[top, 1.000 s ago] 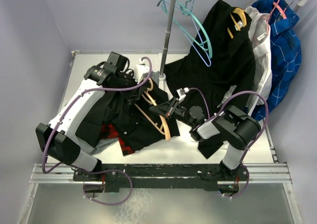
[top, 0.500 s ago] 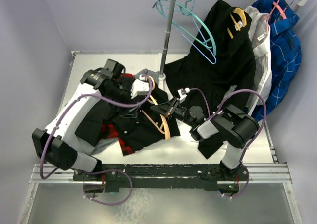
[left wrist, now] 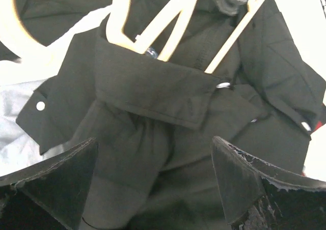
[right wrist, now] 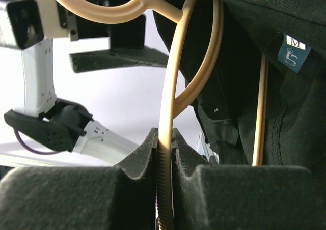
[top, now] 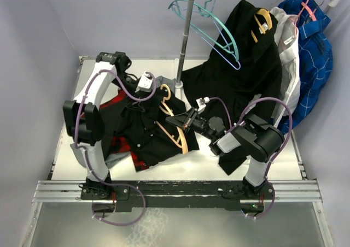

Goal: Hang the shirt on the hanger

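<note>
Pale lavender walls (top: pixel 33 39) close in a white table (top: pixel 186 162), which has a metal rail (top: pixel 175 189) along its near edge. At the far side stands a garment rack (top: pixel 185 39). It carries thin teal hangers (top: pixel 210 31), a longer black garment (top: pixel 240 77) on a tan hanger (top: pixel 262 20), a grey-white garment (top: pixel 289 56) and a blue checked shirt (top: pixel 314 56).

The shirt (top: pixel 145 129) lies crumpled on the left half of the table. It is matte black woven cloth with a folded collar (left wrist: pixel 153 87), a small white button (left wrist: pixel 39 106) on a cuff and a blue label (right wrist: pixel 294 52) with a white patch marked M at the neck. A red-and-black plaid shirt (top: pixel 117 146) shows from beneath it.

The hanger (top: pixel 175 129) is smooth light wood with curved shoulders. It lies on the shirt's right side with its hook toward the rack pole, and in the left wrist view its arms pass under the collar.

The right gripper (top: pixel 183 120) is closed tight on the hanger. Its grey foam pads (right wrist: pixel 102 194) pinch one curved wooden arm between them.

The left gripper (top: pixel 143 83) hangs over the collar with its jaws spread wide and holds nothing. Its dark, scuffed fingers (left wrist: pixel 51 174) stand either side of the black cloth.
</note>
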Tool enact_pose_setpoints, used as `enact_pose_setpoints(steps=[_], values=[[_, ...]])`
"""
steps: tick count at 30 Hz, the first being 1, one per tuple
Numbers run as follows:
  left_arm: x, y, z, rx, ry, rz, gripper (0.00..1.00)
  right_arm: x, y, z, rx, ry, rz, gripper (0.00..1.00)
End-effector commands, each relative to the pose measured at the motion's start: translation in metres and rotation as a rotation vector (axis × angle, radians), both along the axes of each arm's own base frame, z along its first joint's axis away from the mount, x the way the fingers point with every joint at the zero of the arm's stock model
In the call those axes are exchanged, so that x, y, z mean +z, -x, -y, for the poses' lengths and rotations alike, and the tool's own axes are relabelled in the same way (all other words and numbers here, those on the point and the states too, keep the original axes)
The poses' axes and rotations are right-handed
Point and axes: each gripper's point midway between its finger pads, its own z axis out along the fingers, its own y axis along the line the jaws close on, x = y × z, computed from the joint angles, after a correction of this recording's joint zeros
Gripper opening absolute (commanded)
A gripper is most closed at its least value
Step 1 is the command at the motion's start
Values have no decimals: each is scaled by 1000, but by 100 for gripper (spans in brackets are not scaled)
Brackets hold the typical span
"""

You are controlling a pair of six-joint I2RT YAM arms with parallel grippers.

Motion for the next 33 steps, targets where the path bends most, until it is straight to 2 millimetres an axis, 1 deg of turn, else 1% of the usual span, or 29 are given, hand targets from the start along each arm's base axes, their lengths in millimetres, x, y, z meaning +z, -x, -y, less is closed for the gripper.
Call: enact_pose_setpoints(steps=[1,3,5,8,11,16,23,26,27,30,33], values=[[19,-27,16,-76,96,103,93,67,5,16,-60,-175,268,0],[13,-43,17,-72,86,110,93,68,5,16,-57,-174,281,0],[13,-54,20,-67,93,119,94,69,5,15,-57,-173,286,0],[16,-63,25,-67,121,135,95,67,5,13,-50,-168,285,0],[18,-67,28,-56,138,123,100,62,3,11,-45,-158,284,0],[3,-59,31,-37,144,32,99,56,-1,4,-31,-147,287,0],[-20,-37,41,-46,98,-85,99,56,-2,0,-14,-146,297,0],[-27,-30,46,-59,87,-111,93,56,-1,0,-11,-145,300,0],[-29,-29,47,-64,80,-117,90,56,-1,1,-12,-145,303,0],[-33,-26,51,-77,70,-124,73,59,0,2,-14,-146,312,0],[-31,-23,53,-83,70,-124,55,58,0,4,-18,-140,314,0]])
